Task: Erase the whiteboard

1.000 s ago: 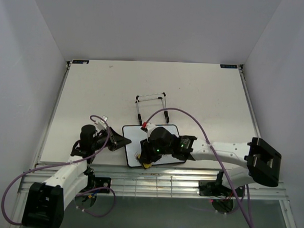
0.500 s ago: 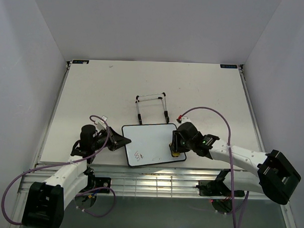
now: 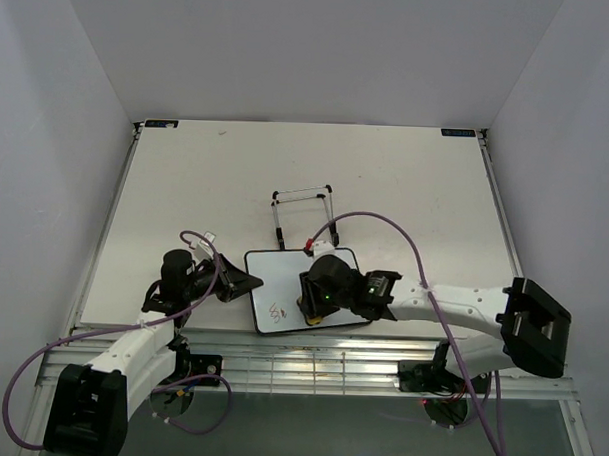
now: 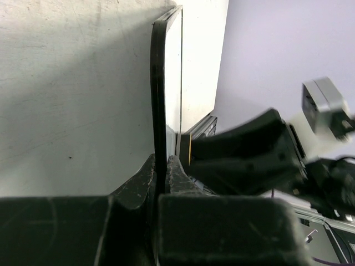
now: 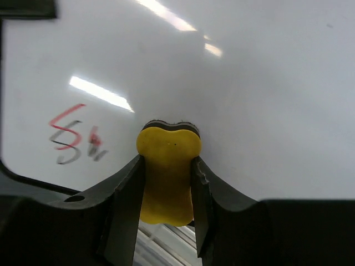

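Pale tabletop (image 3: 406,182), open room toward far edge, small black-framed white whiteboard (image 3: 278,275) flat at near edge, left jaws clamped on its left rim, right jaws pinching yellow eraser block (image 5: 168,166) on it, right arm hiding part.

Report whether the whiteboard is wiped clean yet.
Not clean: red and dark scribbles show on the whiteboard, left of the yellow eraser held by the right gripper.

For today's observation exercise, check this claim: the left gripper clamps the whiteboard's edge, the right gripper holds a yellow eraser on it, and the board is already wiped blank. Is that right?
Not quite. The whiteboard is not blank: the right wrist view shows a red and black scribble on it, beside the yellow eraser. The rest of the claim stands.
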Tool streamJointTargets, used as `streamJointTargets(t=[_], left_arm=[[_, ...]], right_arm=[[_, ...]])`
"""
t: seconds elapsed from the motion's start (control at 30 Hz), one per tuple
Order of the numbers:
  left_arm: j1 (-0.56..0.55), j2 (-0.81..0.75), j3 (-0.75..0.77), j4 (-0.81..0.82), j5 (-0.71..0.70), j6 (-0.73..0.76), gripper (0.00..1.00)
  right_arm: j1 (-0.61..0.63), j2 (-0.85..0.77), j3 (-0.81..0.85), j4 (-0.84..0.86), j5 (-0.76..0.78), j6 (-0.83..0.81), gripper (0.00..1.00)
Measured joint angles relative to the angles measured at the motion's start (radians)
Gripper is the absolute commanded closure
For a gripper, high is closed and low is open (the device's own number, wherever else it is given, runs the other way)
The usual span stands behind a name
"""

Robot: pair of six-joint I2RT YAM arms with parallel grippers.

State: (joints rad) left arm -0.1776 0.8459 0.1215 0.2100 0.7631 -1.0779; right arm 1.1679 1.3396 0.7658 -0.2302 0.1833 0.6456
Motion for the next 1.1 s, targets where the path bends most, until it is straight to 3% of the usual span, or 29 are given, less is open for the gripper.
streamJointTargets(t=[0.2,0.5,0.67,0.9,1.1], left_arm=[[-0.006,-0.011,-0.001,-0.006,-0.011,0.001,1.00],[-0.008,-0.019,-0.011,-0.015,-0.024,-0.006,1.00],[-0.012,-0.019,-0.011,-0.016,-0.027,-0.008,1.00],[-0.019,-0.024,-0.014,-0.016,-0.031,-0.016,1.00],[-0.021,-0.031,-0.015,-0.015,-0.030,-0.023,1.00]], right_arm=[[0.151,0.173,0.224,-0.005,0.051,0.048,0.85],[0.182,0.302,0.394,-0.044,0.059,0.035,0.86],[0.171,0.290,0.372,-0.035,0.064,0.034,0.86],[0.070,0.181,0.193,0.004,0.104,0.051,0.87],[0.034,0.169,0.181,-0.045,0.149,0.043,0.87]])
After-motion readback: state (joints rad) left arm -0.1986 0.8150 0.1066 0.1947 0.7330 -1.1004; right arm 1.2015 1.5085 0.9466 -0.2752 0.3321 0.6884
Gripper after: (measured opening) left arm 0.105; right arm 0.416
